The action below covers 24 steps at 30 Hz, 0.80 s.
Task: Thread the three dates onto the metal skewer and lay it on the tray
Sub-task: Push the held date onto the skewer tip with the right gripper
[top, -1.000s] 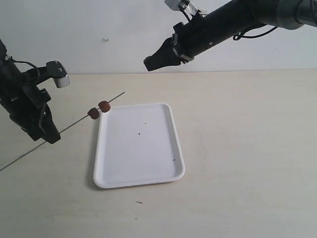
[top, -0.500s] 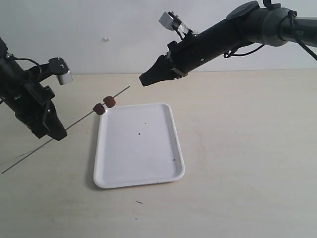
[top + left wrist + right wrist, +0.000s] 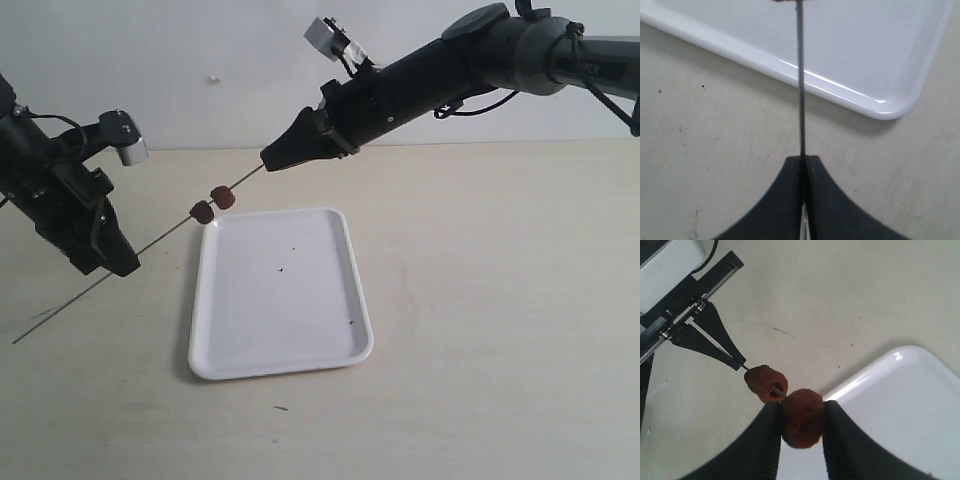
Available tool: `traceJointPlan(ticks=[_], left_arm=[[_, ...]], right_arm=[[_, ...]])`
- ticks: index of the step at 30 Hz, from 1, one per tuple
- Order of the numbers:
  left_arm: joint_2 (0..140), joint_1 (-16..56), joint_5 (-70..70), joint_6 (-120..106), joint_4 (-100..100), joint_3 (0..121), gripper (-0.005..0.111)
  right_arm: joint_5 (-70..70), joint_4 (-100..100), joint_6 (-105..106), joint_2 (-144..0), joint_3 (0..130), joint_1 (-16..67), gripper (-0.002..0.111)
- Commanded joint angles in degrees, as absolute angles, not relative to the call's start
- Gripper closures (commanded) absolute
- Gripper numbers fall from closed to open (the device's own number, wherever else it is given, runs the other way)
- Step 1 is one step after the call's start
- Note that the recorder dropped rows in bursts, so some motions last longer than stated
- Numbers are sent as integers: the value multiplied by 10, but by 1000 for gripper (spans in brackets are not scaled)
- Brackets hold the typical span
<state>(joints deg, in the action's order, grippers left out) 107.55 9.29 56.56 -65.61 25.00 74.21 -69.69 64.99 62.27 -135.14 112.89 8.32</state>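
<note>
Black right end effector pinches the third date at the skewer tip. The rod slants away through two threaded dates beside the tray, down to the left end effector, which is clamped on it.

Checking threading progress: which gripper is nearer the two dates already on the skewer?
Right. The right gripper, holding the third date, sits at the tip of the skewer just past the threaded dates; the left gripper clamps the skewer farther down its shaft.
</note>
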Motion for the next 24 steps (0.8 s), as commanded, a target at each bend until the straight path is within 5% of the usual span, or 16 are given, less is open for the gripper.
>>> traceJointPlan(ticks=[1,24], left_arm=[[1073,93,564,-658,263,740,107],[1073,93,564,-658,269,740,107]], right_arm=[[-700,656,623,-1349,1129,89,79],[-700,655,615,-1349,1129,124,80]])
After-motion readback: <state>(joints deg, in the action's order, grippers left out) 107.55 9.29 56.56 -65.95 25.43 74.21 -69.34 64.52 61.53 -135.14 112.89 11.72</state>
